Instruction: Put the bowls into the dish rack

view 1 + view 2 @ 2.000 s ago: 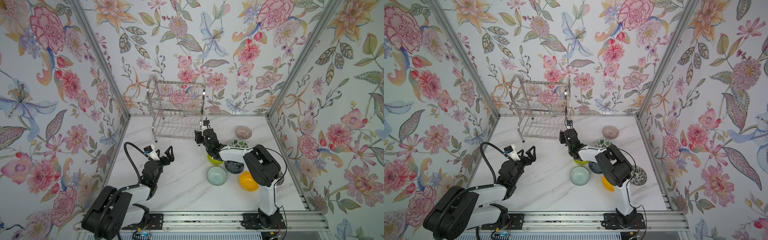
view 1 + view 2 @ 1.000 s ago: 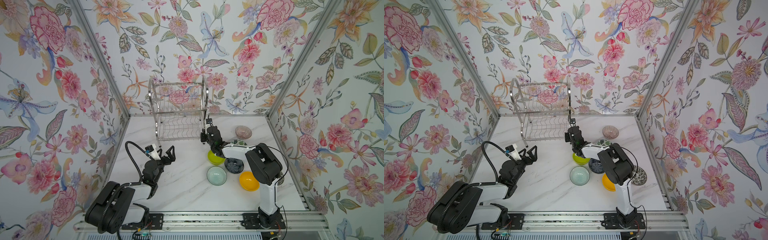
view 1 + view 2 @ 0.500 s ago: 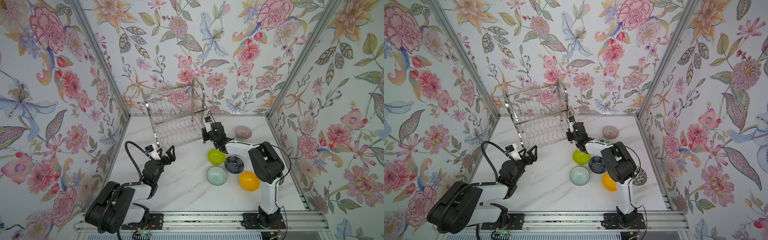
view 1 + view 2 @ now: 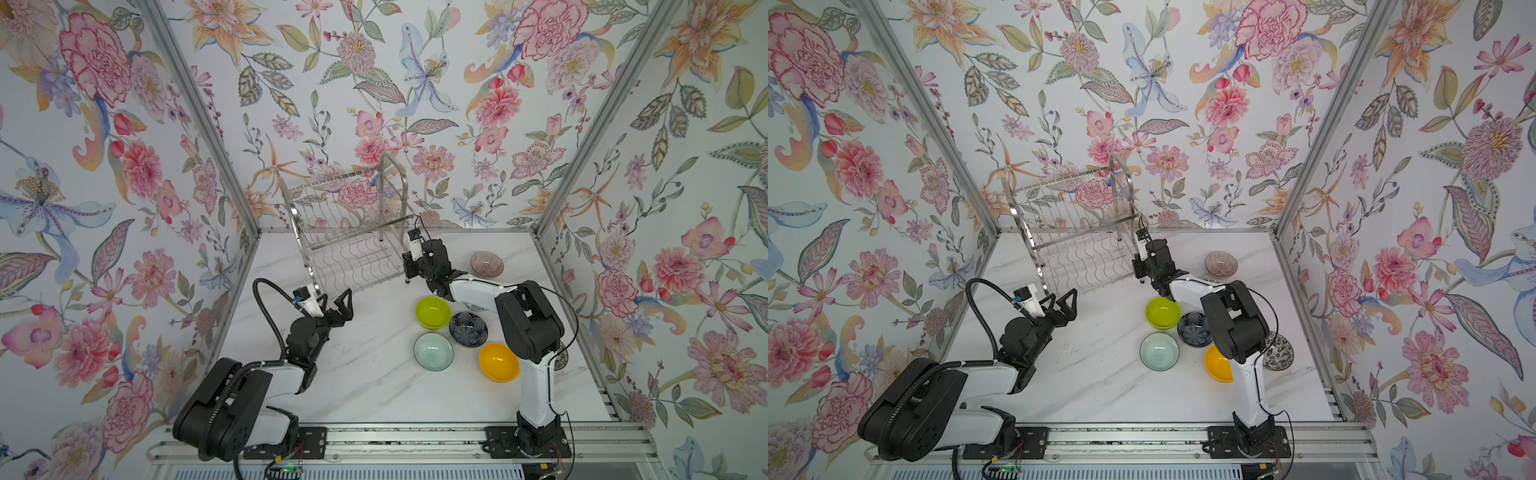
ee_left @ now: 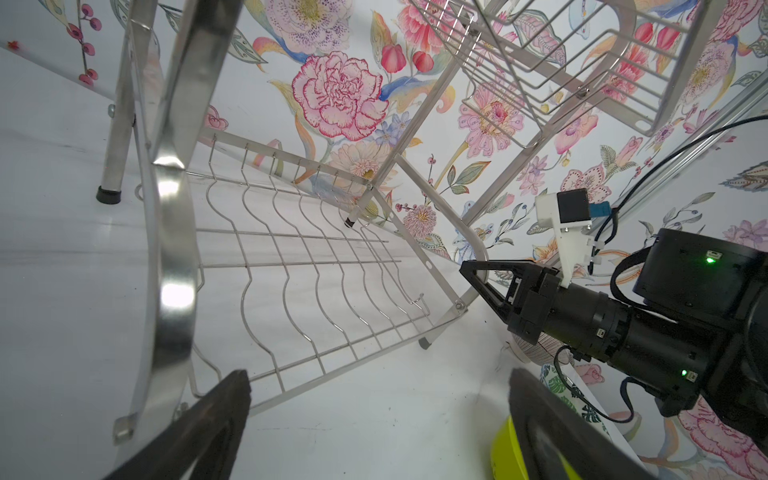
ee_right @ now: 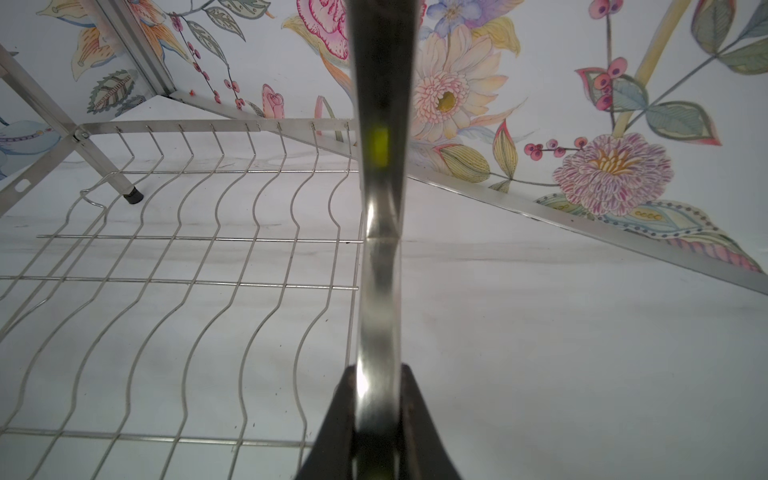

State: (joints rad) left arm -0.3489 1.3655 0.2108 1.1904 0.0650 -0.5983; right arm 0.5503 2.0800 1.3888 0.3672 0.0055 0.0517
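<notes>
**Rack swung askew in the right claw's grip**

Two seconds ago the dish rack stood square to the back wall. Now we see it skewed at upper centre of both top views, its front edge slanting up to the right. The right arm has also drawn off the lime green bowl, which it half hid before.

The rack is shiny wire, with wavy lower rungs and flat, curved steel side bands. The right claw is pinched narrow on one such band, its black fingers pressed to either face. The left claw gapes wide and holds nothing, just below the rack's lower left corner.

The bowls sit loose on the white marble counter, right of centre and apart from both claws: lime green, dark navy bowl, pale glassy green bowl, orange-yellow bowl — and a pinkish ribbed bowl further up.
</notes>
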